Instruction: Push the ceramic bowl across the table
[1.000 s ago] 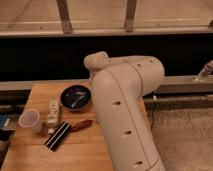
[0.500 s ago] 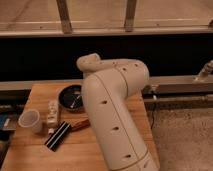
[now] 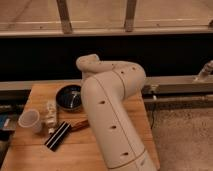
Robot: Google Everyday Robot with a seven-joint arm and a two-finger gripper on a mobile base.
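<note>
Our pincer is hidden behind our bulky white arm [image 3: 112, 115], which bends over the right half of the desk [image 3: 35, 157], so we cannot tell whether it is wide or narrow. The ceramic bowl [image 3: 69, 97] sits upright near the desk's far edge, its right side covered by the arm. Nearer the front left we see a translucent white cup [image 3: 30, 120], a small pale object [image 3: 50, 114] just beside it, and a black striped object [image 3: 58, 136].

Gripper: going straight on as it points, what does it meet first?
The gripper is hidden behind the arm, whose end sits by the bowl; heading unreadable. Probably the bowl first, depth unclear.
</note>
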